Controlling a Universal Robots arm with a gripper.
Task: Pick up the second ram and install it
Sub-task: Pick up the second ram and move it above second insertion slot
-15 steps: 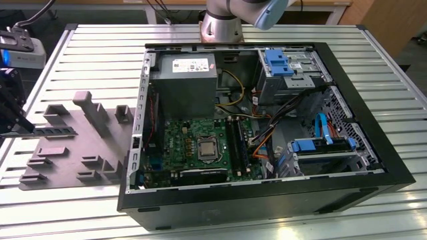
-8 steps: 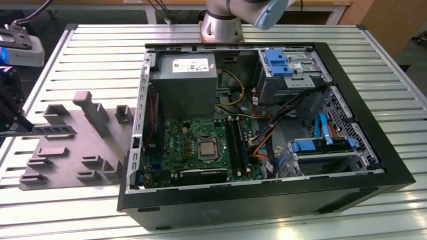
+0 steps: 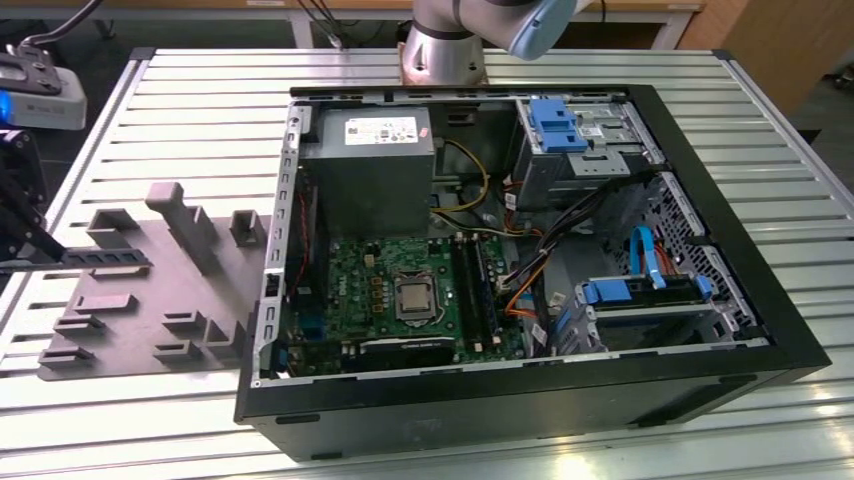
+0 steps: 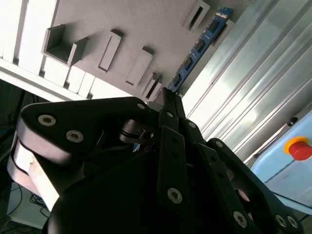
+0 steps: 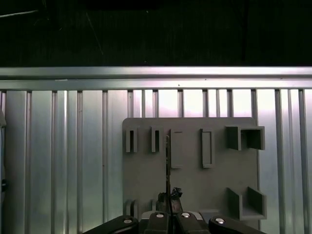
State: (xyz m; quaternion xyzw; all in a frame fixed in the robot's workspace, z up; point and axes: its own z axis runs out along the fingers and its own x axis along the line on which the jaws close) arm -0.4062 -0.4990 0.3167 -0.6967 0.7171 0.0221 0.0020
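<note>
**Gripper clamped on the ram over the tray**

In the exterior view the gripper (image 3: 51, 256) sat at nine o'clock, at the picture's edge. The ram (image 3: 107, 258) stuck out of it toward three o'clock, level, over the nine o'clock side of the grey tray (image 3: 134, 305). The second wrist view showed the fingers (image 4: 171, 141) pressed together on one end of the ram (image 4: 199, 45), with nothing between them but the stick itself. Its bluish face with dark chips ran out from the fingertips on a slant. In the first wrist view the ram (image 5: 167, 156) appeared edge-on as a thin dark line. It ran out from the gripper (image 5: 168, 207) across the tray (image 5: 195, 190), between two of the moulded slot blocks (image 5: 155, 140). Whether the stick was clear of the tray or touching it, I could not tell. The tray lay on the slatted table (image 3: 200, 100) at nine o'clock of the open case (image 3: 534, 415), just beside it. Inside the case the board (image 3: 387, 290) lay flat, well apart from the ram
</note>
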